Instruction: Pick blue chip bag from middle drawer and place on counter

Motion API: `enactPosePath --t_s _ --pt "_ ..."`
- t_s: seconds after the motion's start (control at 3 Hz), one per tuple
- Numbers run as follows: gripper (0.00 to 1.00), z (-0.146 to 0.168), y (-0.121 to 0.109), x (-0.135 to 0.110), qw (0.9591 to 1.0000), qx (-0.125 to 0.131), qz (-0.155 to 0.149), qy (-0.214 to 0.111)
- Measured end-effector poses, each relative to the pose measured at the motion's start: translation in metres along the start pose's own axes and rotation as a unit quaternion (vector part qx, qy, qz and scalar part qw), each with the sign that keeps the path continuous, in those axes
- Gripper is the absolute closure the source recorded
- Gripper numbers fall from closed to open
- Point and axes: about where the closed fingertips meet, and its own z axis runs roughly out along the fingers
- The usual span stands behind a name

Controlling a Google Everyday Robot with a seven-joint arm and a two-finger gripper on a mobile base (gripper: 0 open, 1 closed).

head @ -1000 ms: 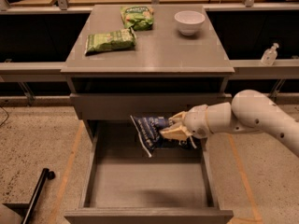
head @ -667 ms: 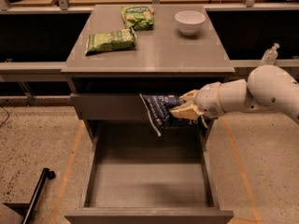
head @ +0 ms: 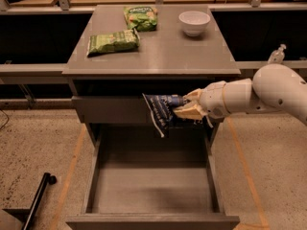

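My gripper (head: 188, 105) comes in from the right on a white arm and is shut on the blue chip bag (head: 160, 111), a crinkled navy bag with white lettering. The bag hangs in the air in front of the closed upper drawer front, above the back of the open middle drawer (head: 151, 188) and just below the counter's front edge. The middle drawer is pulled out and its inside looks bare. The grey counter (head: 163, 49) lies above the bag.
Two light-green snack bags (head: 112, 42) (head: 140, 17) and a white bowl (head: 194, 22) sit on the counter's back half. A black pole (head: 36, 202) lies on the tan floor at the lower left. A spray bottle (head: 277, 55) stands behind the arm.
My gripper has lifted the blue chip bag up out of the drawer, from just inside its top to the level of the upper drawer front, and drifted slightly right.
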Motion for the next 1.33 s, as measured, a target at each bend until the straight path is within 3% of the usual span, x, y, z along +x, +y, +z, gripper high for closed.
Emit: enactPosePath --t_s 0.33,0.67,1.0,1.33 --pt "1.0 -0.014 -0.019 -0.036 0.9983 0.029 -0.044 -0.024" --pt "1.0 -0.031 -0.065 -0.085 0.9931 0.034 -0.102 -0.046" --pt "1.0 -0.035 -0.095 -0.132 0.9864 0.028 -0.153 -0.054" --pt "1.0 -0.058 -0.116 -0.165 0.9816 0.056 -0.166 -0.075"
